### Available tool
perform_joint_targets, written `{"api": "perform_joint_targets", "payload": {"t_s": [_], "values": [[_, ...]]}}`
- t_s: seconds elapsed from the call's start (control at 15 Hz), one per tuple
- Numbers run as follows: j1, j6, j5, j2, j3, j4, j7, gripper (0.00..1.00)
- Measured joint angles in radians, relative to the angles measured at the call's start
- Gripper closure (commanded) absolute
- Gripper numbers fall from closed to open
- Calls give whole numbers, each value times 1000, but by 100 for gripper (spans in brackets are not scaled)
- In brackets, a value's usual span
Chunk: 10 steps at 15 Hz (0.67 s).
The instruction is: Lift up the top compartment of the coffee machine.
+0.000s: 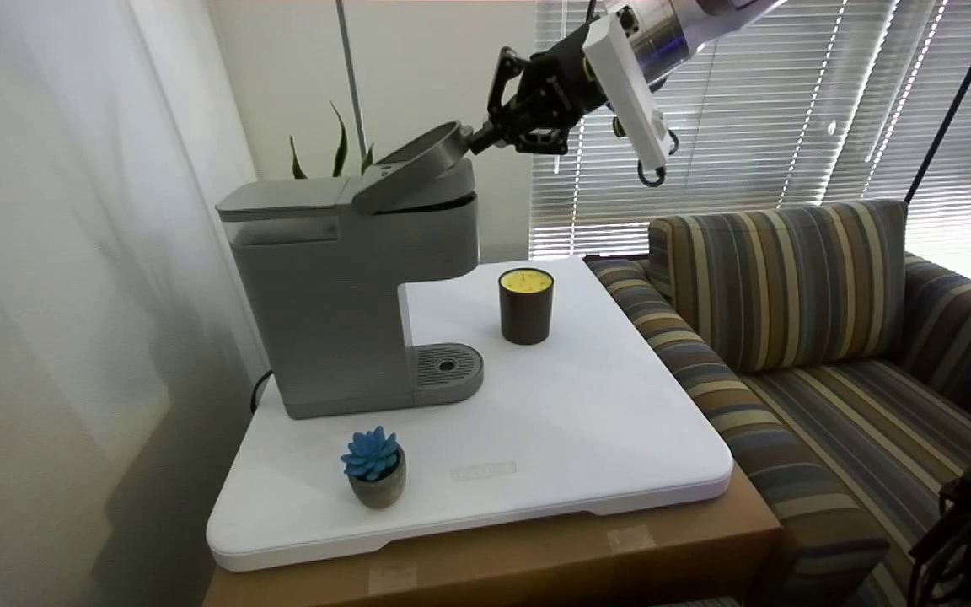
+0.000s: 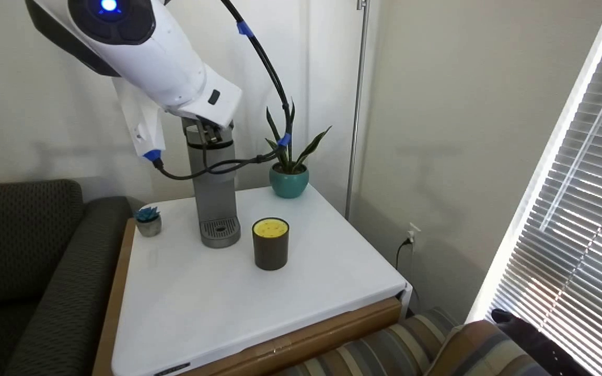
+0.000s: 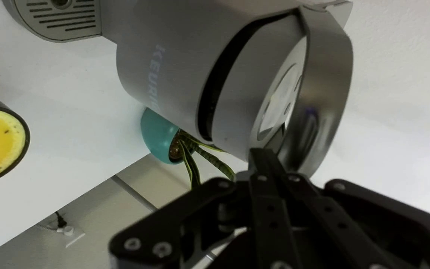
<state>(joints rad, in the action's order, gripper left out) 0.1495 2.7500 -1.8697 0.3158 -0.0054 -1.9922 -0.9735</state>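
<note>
Nearest is my pincer (image 3: 264, 154), pressed together, empty; at one o'clock in the wrist view, the top compartment (image 3: 329, 71) is partly raised; slipping off might let it fall; shoving, not lifting, might slide the coffee machine (image 3: 185, 61).

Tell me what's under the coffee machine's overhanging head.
Under the head of the coffee machine sits its round drip base, topped by a slotted grate. The head's underside and whatever is below the grate are hidden in every view.
</note>
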Motion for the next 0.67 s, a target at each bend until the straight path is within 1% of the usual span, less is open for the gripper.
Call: {"api": "perform_joint_targets", "payload": {"t_s": [0.4, 0.67], "values": [[4, -6, -72, -23, 1, 0, -2, 100], [5, -8, -88, -49, 1, 0, -3, 100]]}}
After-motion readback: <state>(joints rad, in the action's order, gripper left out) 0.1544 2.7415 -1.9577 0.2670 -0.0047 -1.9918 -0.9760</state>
